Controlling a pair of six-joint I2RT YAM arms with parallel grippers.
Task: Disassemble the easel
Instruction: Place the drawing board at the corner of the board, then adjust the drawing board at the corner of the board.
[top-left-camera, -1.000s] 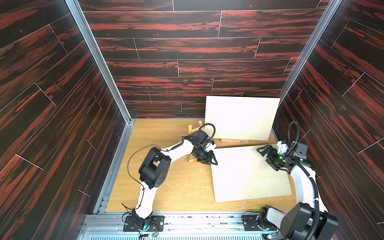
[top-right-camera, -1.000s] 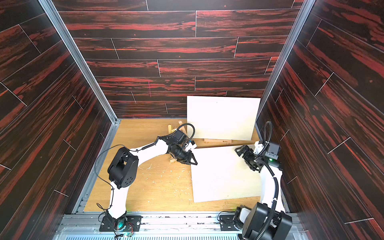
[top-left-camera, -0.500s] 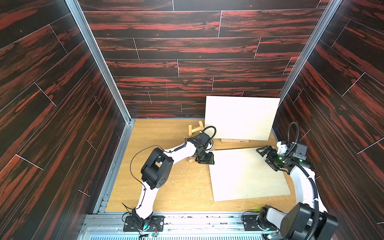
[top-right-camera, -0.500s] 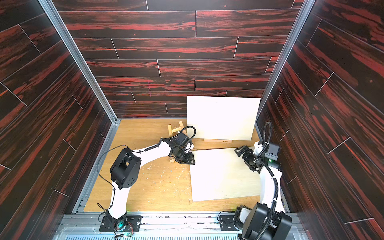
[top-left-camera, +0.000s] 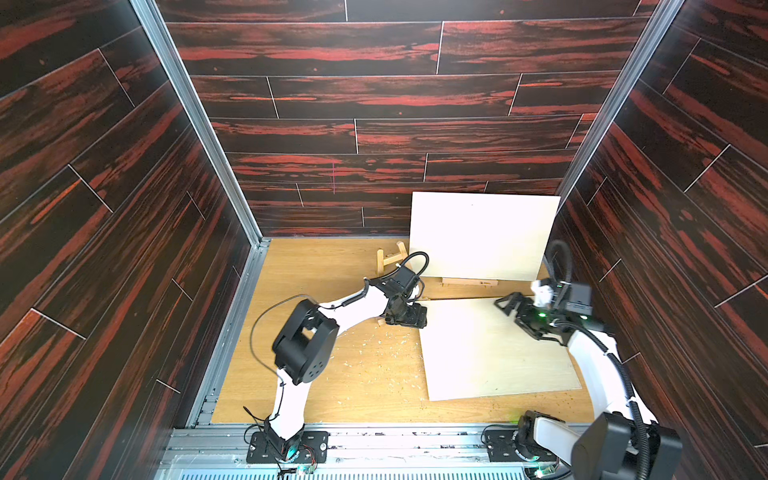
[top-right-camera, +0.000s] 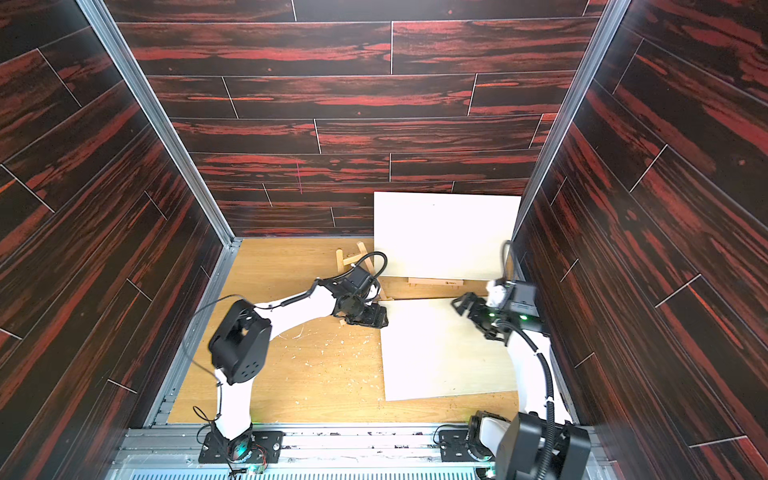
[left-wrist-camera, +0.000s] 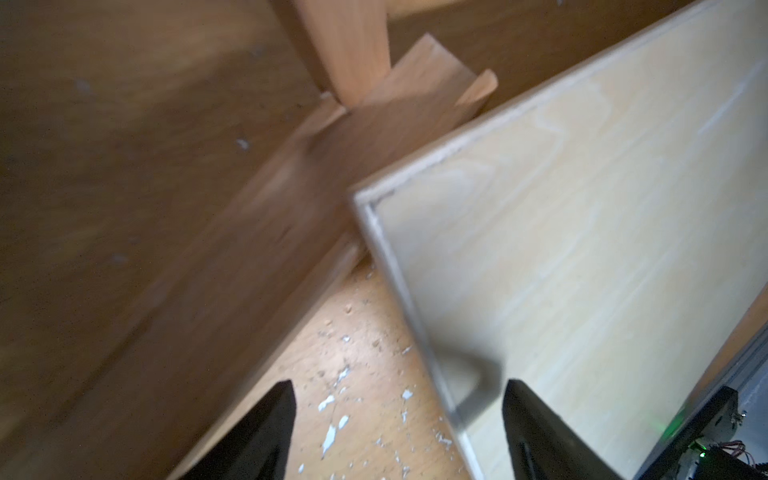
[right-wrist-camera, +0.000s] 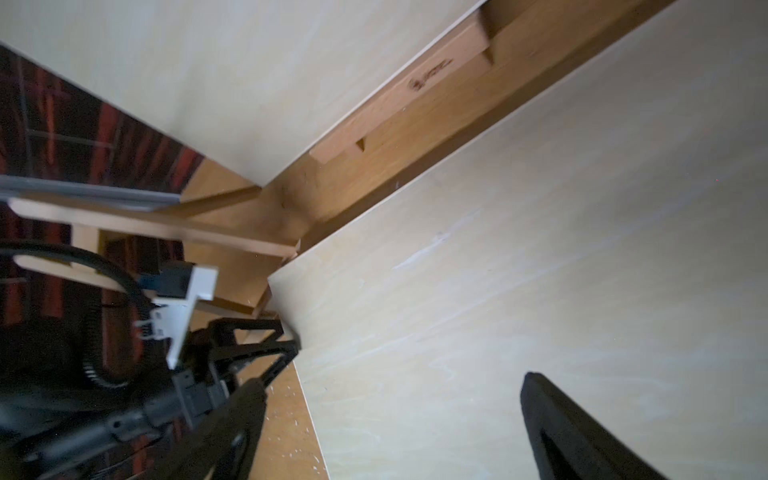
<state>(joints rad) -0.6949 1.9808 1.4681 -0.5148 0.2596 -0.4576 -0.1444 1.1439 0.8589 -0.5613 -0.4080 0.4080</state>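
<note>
The left fingers (top-left-camera: 409, 318) are spread wide and low over the worktop (top-left-camera: 316, 270), at the corner of the flat board (top-left-camera: 494, 353) nearest the middle of the cell. In the left wrist view, one finger (left-wrist-camera: 536, 432) hangs over the flat board (left-wrist-camera: 582, 249) and the other (left-wrist-camera: 262, 436) over bare worktop. The board's edge runs between them. Nothing is pinched, and I cannot tell whether either tip touches the board.

The right fingers (top-left-camera: 513, 309) are also spread as wide as they go. They hover empty over the far edge of the flat board, on the right arm's side. In the right wrist view mostly pale board (right-wrist-camera: 540, 270) lies between the two fingers.

The easel (top-left-camera: 390, 259) stands at the back of the worktop. Its wooden frame shows beside the upright board (top-left-camera: 482, 237), which hides the rest of it. That board rests on the easel's ledge (top-left-camera: 469, 281) and rises in front of the back wall (top-left-camera: 374, 133), near the right rear corner.

The flat board lies on the worktop just in front of the ledge. A blurred wooden leg (left-wrist-camera: 291, 216) of the easel passes just beside the board's corner, by the left fingers. Pale chips (top-left-camera: 386, 345) are scattered on the worktop next to the flat board.
</note>
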